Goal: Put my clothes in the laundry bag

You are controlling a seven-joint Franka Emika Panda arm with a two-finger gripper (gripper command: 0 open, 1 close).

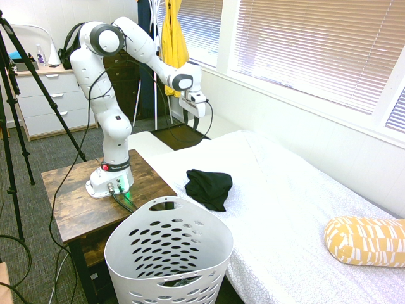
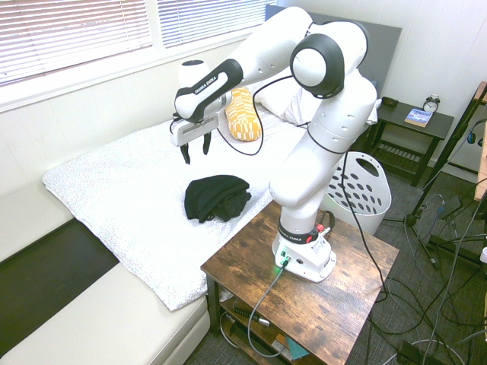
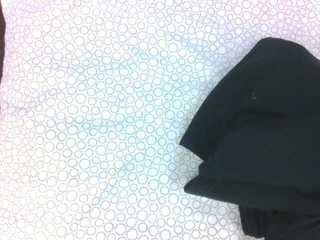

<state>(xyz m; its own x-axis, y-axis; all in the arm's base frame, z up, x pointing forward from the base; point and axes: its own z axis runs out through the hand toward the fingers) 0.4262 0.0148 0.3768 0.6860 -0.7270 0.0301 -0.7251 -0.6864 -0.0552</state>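
The clothes [image 1: 209, 185] are one bunched black garment lying on the white bed near its edge, also seen as black clothes [image 2: 216, 197] and close up as black clothes [image 3: 260, 140] on the dotted sheet. The laundry bag [image 1: 169, 253] is a tall white basket with oval holes standing on the floor beside the bed; in the other exterior view the laundry bag [image 2: 362, 192] shows behind the arm's base. My gripper [image 2: 195, 152] hangs open and empty well above the bed, up and to one side of the clothes.
A yellow patterned pillow [image 1: 367, 240] lies farther along the bed [image 1: 285, 190]. The arm stands on a wooden side table [image 2: 304, 296] against the bed. A yellow garment [image 1: 173, 44] hangs by the window. A dresser [image 1: 47, 95] stands behind.
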